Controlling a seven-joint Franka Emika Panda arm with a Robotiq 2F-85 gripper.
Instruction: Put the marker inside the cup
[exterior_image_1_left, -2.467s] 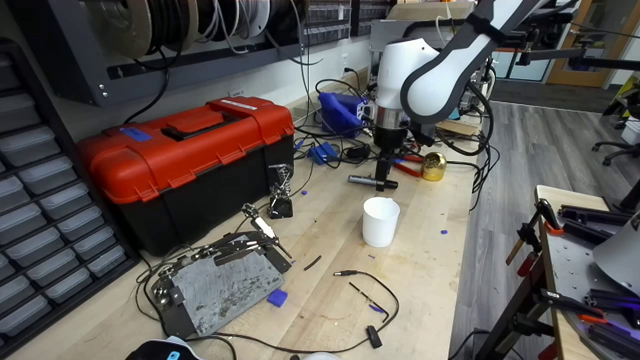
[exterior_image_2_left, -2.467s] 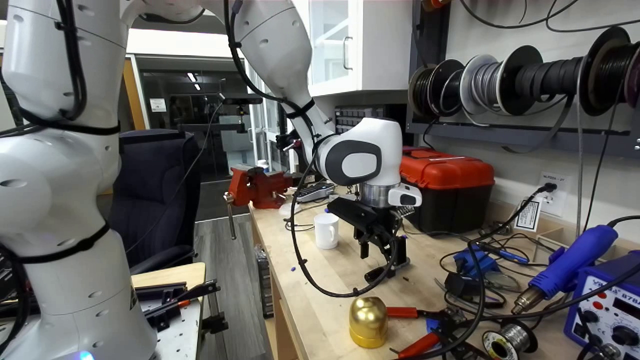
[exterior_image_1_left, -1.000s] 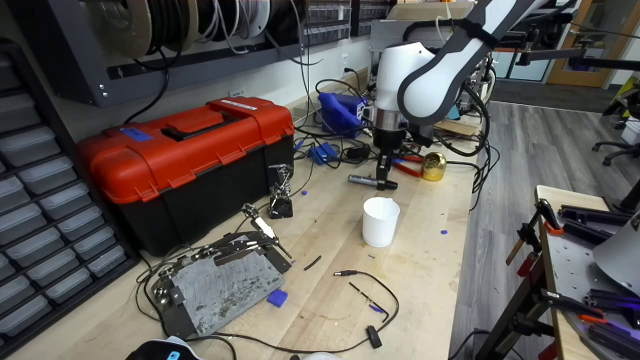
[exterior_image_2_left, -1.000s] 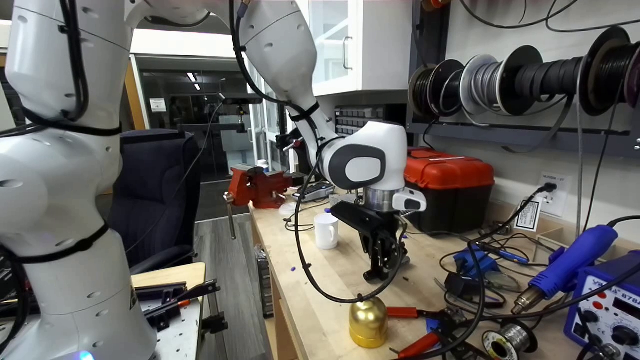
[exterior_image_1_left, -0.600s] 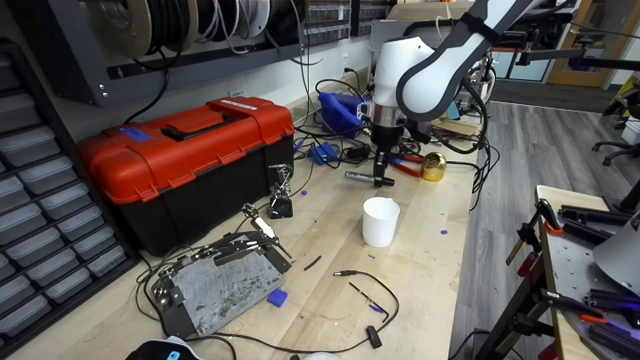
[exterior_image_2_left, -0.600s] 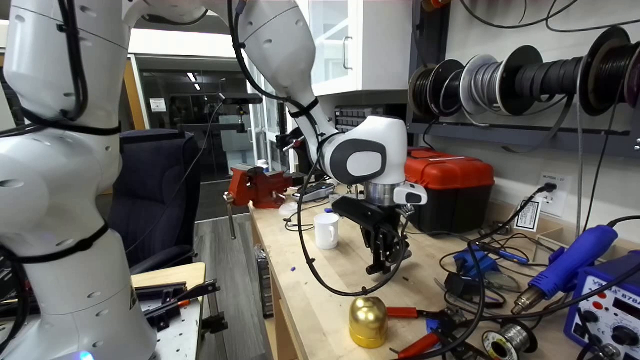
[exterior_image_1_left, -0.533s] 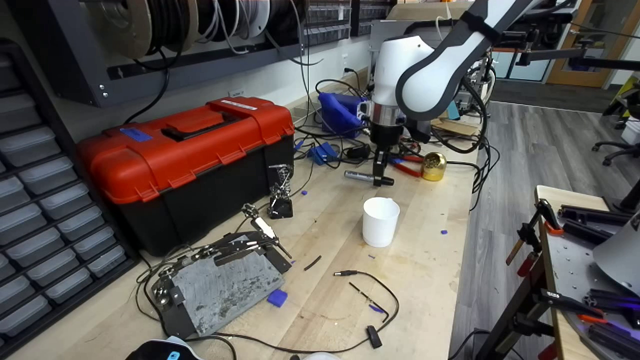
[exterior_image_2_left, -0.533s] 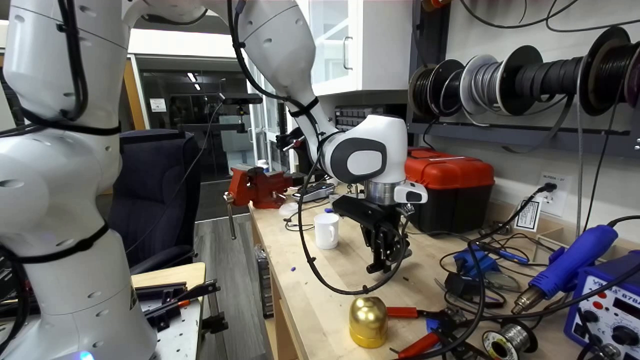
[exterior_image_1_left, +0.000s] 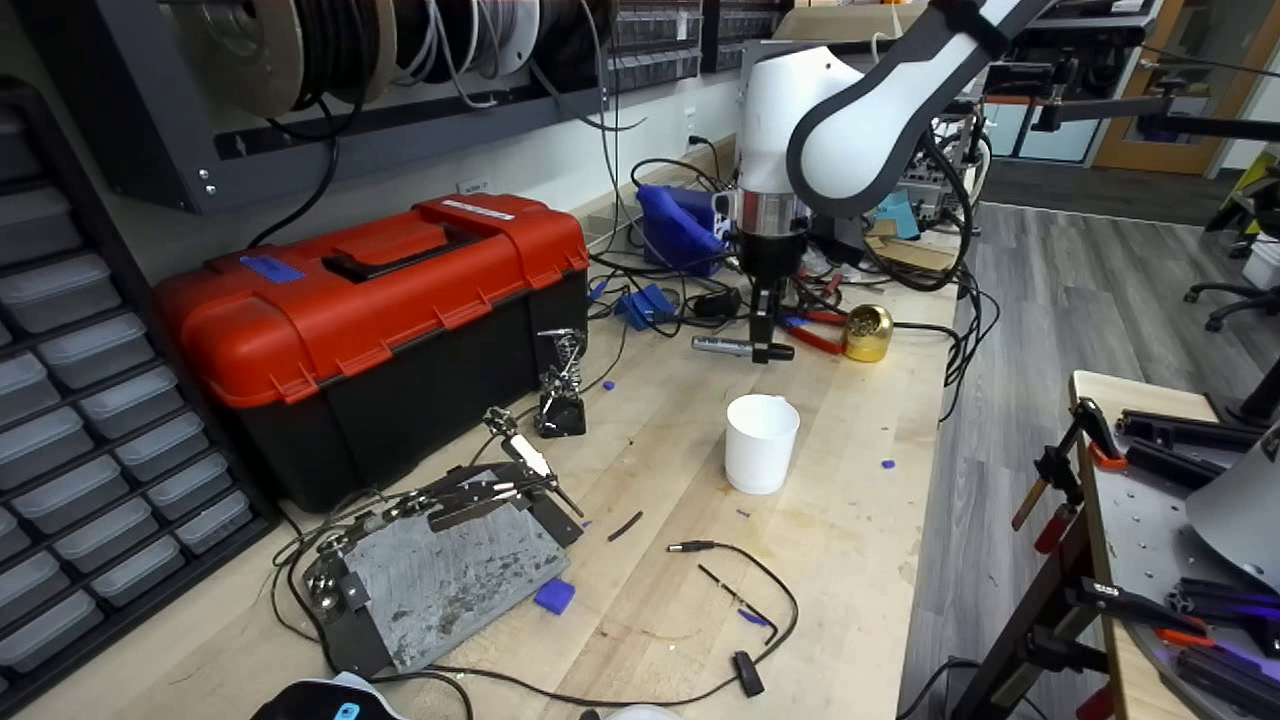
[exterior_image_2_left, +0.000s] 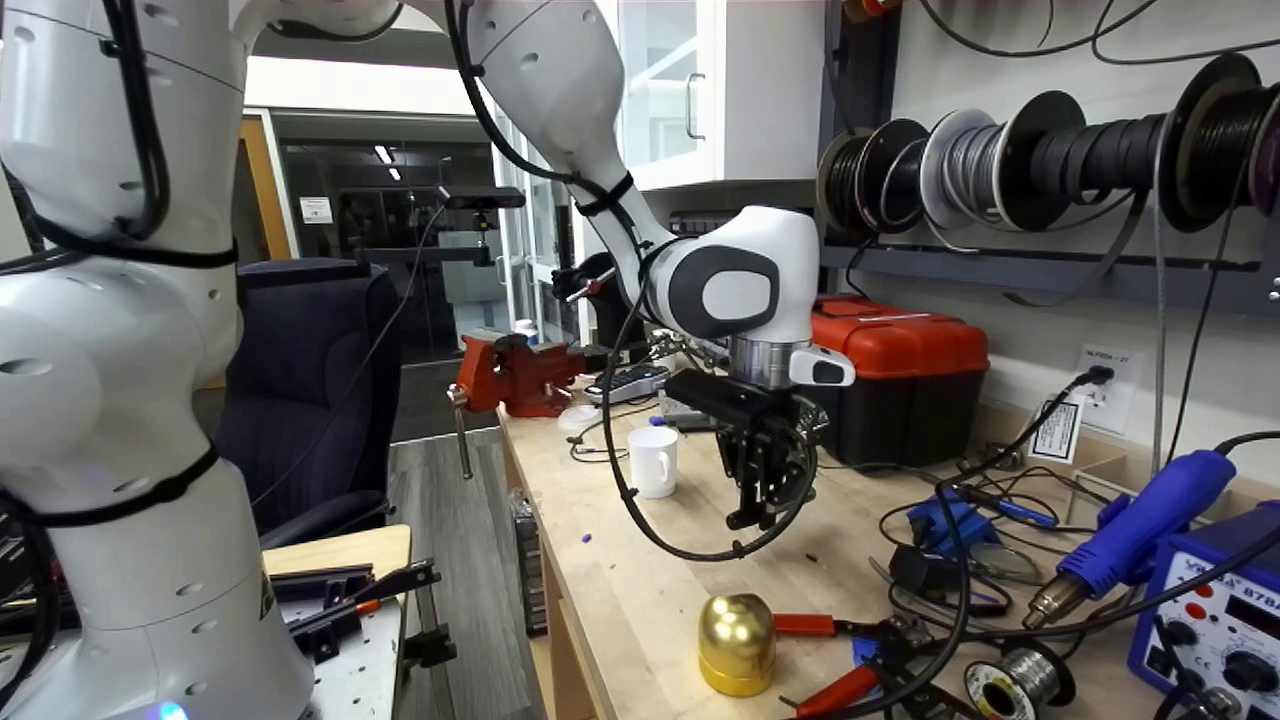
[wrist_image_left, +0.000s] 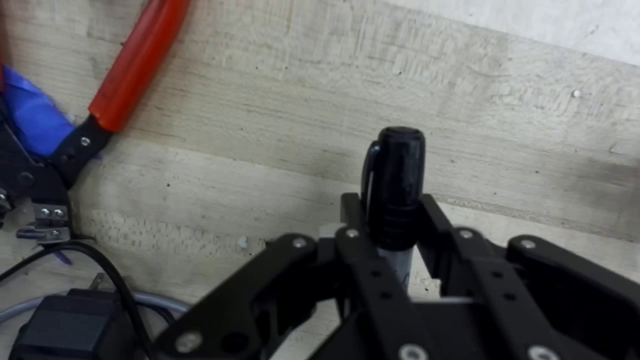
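My gripper (wrist_image_left: 389, 212) is shut on the marker, one finger on each side of its black cap (wrist_image_left: 398, 175). The marker lies roughly level across the jaws; in an exterior view its grey body (exterior_image_1_left: 720, 346) sticks out on the side toward the toolbox. It hangs a little above the table. The white cup (exterior_image_1_left: 762, 445) stands upright on the table, nearer that camera than the gripper. In an exterior view the same cup (exterior_image_2_left: 653, 463) shows a handle and stands apart from the gripper (exterior_image_2_left: 768, 505). The wrist view does not show the cup.
Red-handled pliers (wrist_image_left: 137, 65) and a gold tip cleaner (exterior_image_1_left: 867, 333) lie close to the gripper. A red and black toolbox (exterior_image_1_left: 390, 340) stands along the wall. Loose cables, a soldering stand (exterior_image_1_left: 562, 385) and a grey plate (exterior_image_1_left: 455, 580) take up other parts of the table.
Between the oldest frames and about a second ago the open jaws closed on the marker at the table. Since then gripper and marker have risen. The cup has not moved.
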